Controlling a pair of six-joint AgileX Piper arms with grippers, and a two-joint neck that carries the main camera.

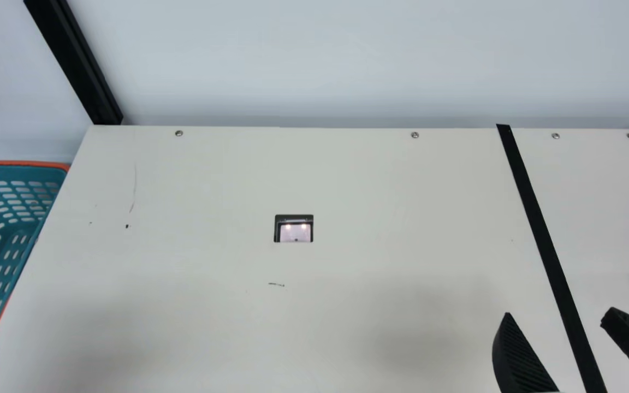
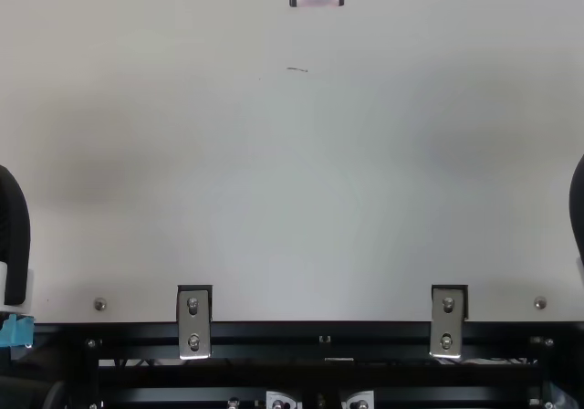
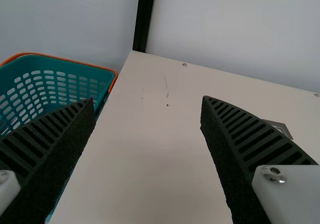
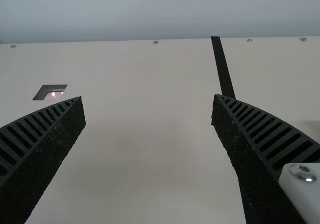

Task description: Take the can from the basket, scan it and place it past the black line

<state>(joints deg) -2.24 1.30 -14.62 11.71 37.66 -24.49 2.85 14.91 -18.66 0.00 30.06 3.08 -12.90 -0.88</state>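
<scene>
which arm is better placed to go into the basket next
Left, most likely. The left gripper is open close to the basket, while the right gripper is beyond the scanner window, by the black line, and would have to cross much of the table.

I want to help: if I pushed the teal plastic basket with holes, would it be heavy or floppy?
The teal plastic basket is probably light for its size, because holes fill its walls. Such holey walls might bend a bit if squeezed. Its straight-looking sides make rolling unlikely.
</scene>
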